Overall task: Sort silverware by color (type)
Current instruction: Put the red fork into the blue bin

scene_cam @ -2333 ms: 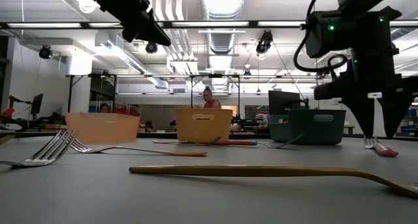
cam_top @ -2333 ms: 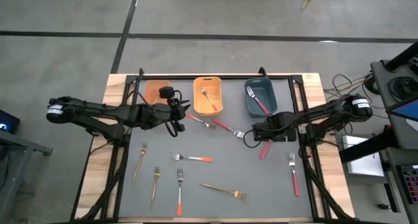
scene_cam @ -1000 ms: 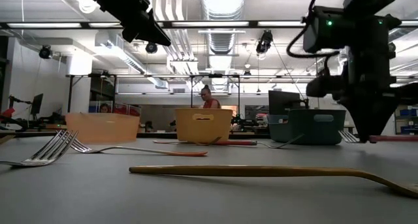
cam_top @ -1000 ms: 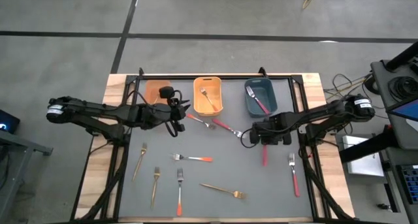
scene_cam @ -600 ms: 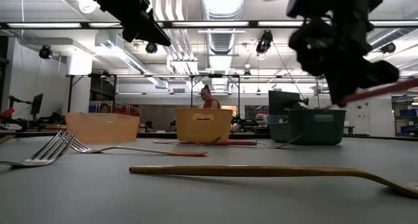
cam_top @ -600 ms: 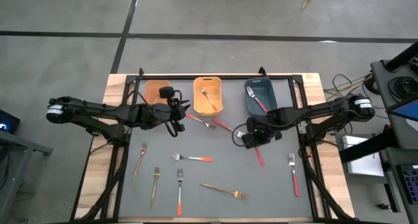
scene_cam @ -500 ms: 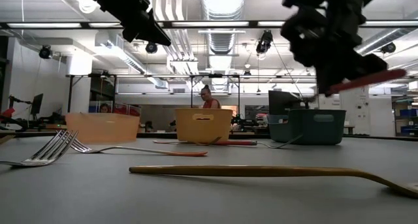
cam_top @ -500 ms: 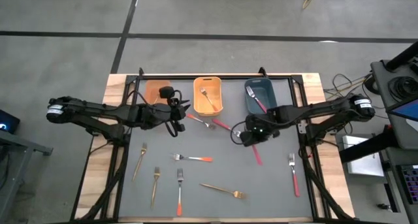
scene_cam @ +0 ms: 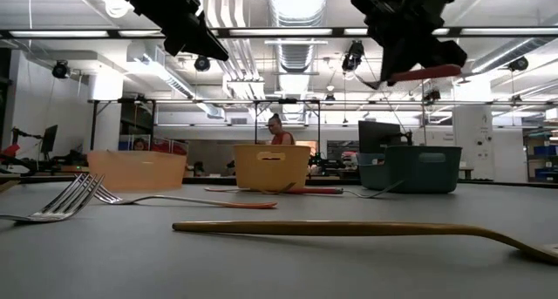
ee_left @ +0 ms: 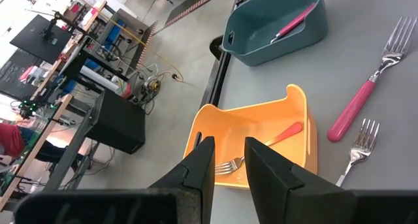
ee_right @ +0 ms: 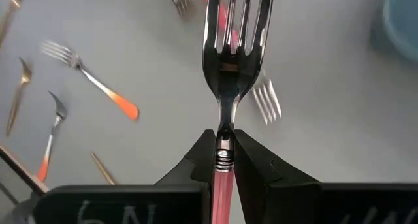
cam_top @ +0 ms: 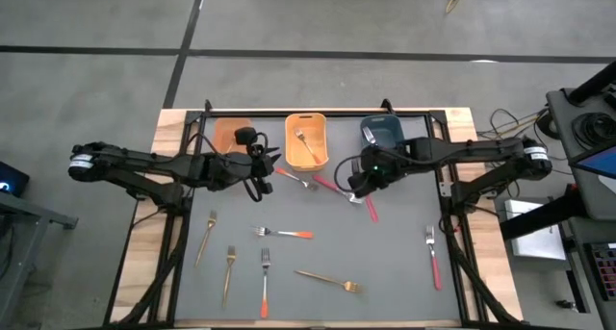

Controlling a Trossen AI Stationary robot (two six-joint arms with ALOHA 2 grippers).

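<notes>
Right gripper [ee_right: 223, 152]: jaws pinching pink-handled fork [ee_right: 228, 48] at its neck, tines fwd of jaws, held above bench [cam_top: 404, 263]; blue bin [cam_top: 387, 128] just beside. Left gripper [ee_left: 228, 160]: jaws slightly spread, nothing betw.; orange bin [ee_left: 261, 129] w/ fork just ahead.

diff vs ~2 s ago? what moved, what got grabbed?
The right hand took hold of the pink-handled fork that lay on the mat's right side, lifted it clear and carried it up and toward the blue bin; the hand is shut on the fork near the tines. Unchanged: the left hand by the orange bin, and the other forks on the mat.
</notes>
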